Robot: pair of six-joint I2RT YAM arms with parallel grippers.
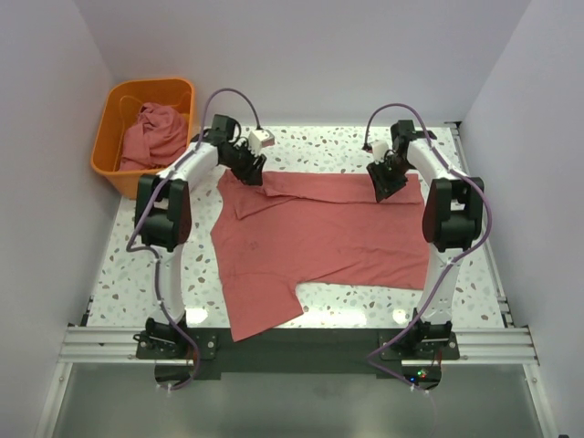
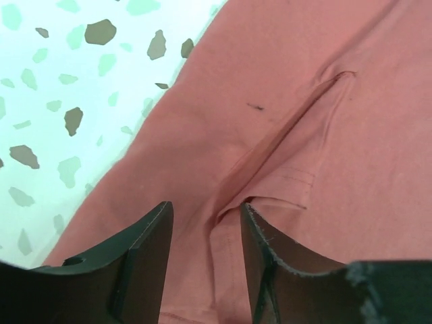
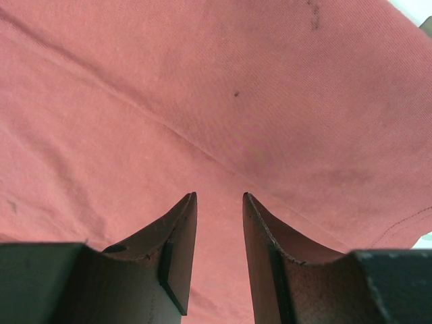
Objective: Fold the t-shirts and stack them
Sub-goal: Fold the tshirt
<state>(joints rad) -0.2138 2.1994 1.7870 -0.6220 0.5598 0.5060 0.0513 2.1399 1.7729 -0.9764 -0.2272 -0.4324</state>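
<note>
Much of the table (image 1: 319, 141) is covered by a dusty-pink t-shirt (image 1: 319, 237) lying flat, its far edge turned over. A second t-shirt (image 1: 151, 132) sits crumpled in the orange basket (image 1: 105, 160) off the far-left corner. The left hand (image 1: 251, 173) and right hand (image 1: 385, 187) are at that far edge, jaws partly open, gripping nothing. Folding seems to be the step in hand. Next, the left hand alone should briefly pinch the cloth and let go, before the right hand closes.

Robot lab cell: plain white walls (image 1: 301, 55), speckled table (image 1: 128, 265), aluminium rail (image 1: 100, 345).

Flat pink t-shirt (image 1: 319, 237); second t-shirt (image 1: 151, 135), seemingly crumpled
</note>
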